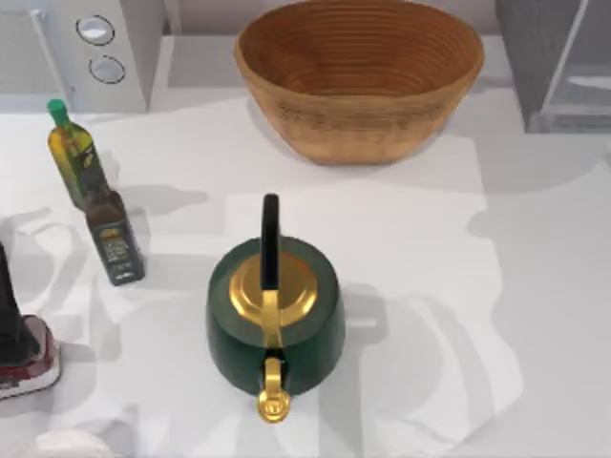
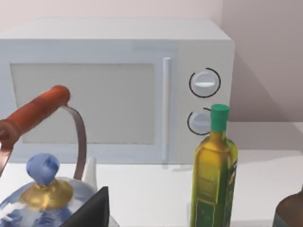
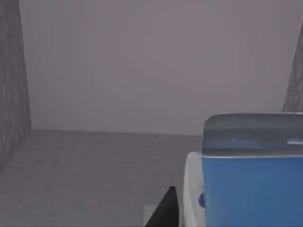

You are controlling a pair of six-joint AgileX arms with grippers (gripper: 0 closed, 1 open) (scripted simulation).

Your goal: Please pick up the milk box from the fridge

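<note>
The milk box (image 3: 246,175) stands close in the right wrist view, with a blue face, a paler top edge and a white side. It rests on the grey floor inside the fridge (image 3: 94,161), whose grey walls and pale back surround it. One dark finger (image 3: 163,210) of my right gripper rises right beside the carton's white side; whether it touches is unclear. In the top view the fridge (image 1: 554,67) is the grey cabinet at the back right corner. My left arm (image 1: 8,286) is parked at the table's left edge, with one dark finger (image 2: 90,210) showing in the left wrist view.
A green kettle (image 1: 275,320) with a gold lid stands mid-table, and a wicker basket (image 1: 358,72) behind it. At the left are a green-capped oil bottle (image 1: 72,153), a dark bottle (image 1: 115,234) and a white microwave (image 1: 95,48). A blue-and-white kettle (image 2: 45,189) is near my left gripper.
</note>
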